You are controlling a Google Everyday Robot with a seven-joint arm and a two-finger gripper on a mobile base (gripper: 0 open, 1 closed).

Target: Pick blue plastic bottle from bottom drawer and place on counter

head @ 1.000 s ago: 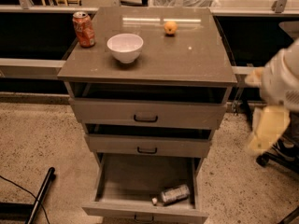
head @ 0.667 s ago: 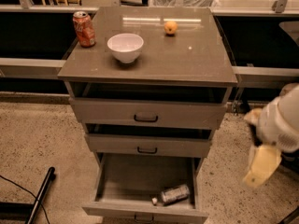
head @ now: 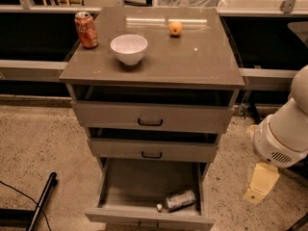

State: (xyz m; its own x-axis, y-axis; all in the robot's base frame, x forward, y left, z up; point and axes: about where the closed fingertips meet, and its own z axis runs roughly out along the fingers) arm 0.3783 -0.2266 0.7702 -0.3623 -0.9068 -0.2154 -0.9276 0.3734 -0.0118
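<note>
The blue plastic bottle (head: pixel 179 200) lies on its side near the front right of the open bottom drawer (head: pixel 134 186), with its white cap pointing left. The counter (head: pixel 192 57) is the grey-brown top of the cabinet. My gripper (head: pixel 259 183) hangs below the white arm (head: pixel 284 134) at the right. It is outside the cabinet, level with the bottom drawer and well to the right of the bottle. It holds nothing that I can see.
A red soda can (head: pixel 86 30), a white bowl (head: pixel 129 48) and a small orange fruit (head: pixel 175 28) stand on the counter. The two upper drawers (head: pixel 150 121) are slightly ajar. A black pole (head: pixel 42 202) lies on the speckled floor at the left.
My arm and gripper have moved down and a little left, from beside the upper drawers to beside the bottom drawer. The bottle and the drawers have not moved.
</note>
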